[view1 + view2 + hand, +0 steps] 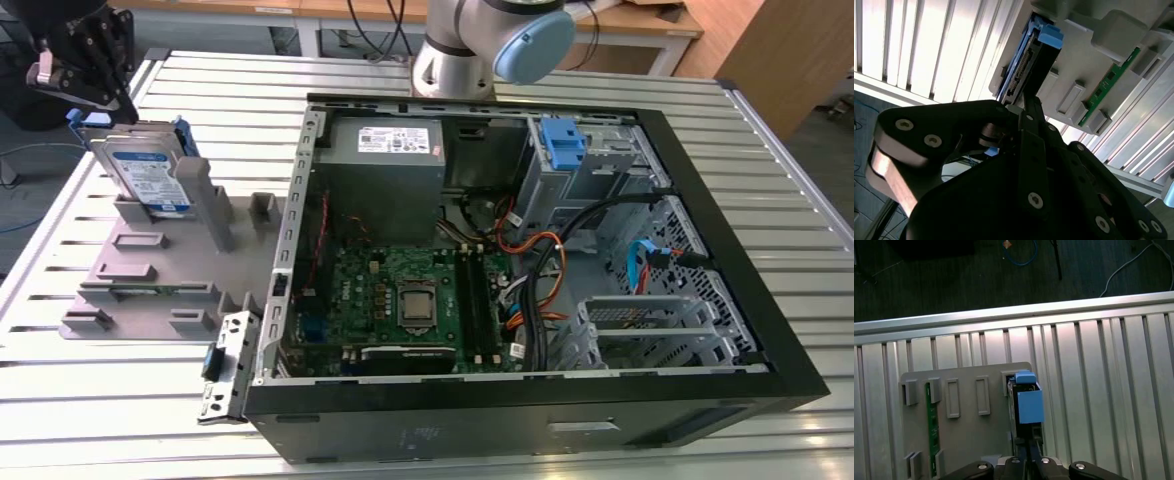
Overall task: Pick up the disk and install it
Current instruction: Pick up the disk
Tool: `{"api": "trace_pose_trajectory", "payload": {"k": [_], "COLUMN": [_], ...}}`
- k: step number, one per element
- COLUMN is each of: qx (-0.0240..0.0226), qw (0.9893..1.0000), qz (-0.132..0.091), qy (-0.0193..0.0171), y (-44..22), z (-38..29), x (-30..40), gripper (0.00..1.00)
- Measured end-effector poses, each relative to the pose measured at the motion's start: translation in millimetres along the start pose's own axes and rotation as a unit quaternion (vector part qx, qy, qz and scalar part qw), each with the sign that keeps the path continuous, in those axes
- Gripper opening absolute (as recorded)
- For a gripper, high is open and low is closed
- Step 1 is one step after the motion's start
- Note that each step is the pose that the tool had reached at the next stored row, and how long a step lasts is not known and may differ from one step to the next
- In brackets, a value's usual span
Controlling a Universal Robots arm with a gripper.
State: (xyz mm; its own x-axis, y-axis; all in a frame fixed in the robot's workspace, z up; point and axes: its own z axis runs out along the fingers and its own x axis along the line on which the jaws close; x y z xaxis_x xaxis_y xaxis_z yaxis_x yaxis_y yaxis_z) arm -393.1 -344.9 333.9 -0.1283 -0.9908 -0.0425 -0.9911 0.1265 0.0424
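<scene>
In the exterior view we count one disk (147,172), a flat silver slab with a blue-and-white label. It stands on edge in one grey moulded holder (150,292) on the slatted metal worktop (80,400), beside one open black computer case (771,335). One black pincer (118,108) hangs just above the disk.

In the second wrist view the disk (1023,67) turns its connector edge and blue rail towards the pincer (1026,107). One green circuit strip (1109,82) sits in the holder (1079,45).

In the first wrist view the disk (1026,407) stands edge-on at the holder's (969,435) corner, with the pincer (1029,447) right at it. We cannot tell whether the pincer is spread or pinching.
</scene>
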Motion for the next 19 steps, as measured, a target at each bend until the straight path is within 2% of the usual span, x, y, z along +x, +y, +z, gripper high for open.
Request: {"api": "trace_pose_trajectory", "payload": {"k": [1,2,4,7,10,12,13,19], "qx": [0.0,0.0,0.0,0.0,0.0,0.0,0.0,0.0], "qw": [1.0,1.0,1.0,1.0,1.0,1.0,1.0,1.0], "qz": [0.0,0.0,0.0,0.0,0.0,0.0,0.0,0.0], "qy": [0.0,0.0,0.0,0.0,0.0,0.0,0.0,0.0], "y": [0.0,0.0,0.0,0.0,0.0,0.0,0.0,0.1], "z": [0.0,0.0,0.0,0.0,0.0,0.0,0.0,0.0], "x": [0.0,0.0,-0.1,-0.1,-0.2,-0.2,-0.2,-1.0], "gripper": [0.17,0.17,0.29,0.35,0.53,0.53,0.59,0.59]}}
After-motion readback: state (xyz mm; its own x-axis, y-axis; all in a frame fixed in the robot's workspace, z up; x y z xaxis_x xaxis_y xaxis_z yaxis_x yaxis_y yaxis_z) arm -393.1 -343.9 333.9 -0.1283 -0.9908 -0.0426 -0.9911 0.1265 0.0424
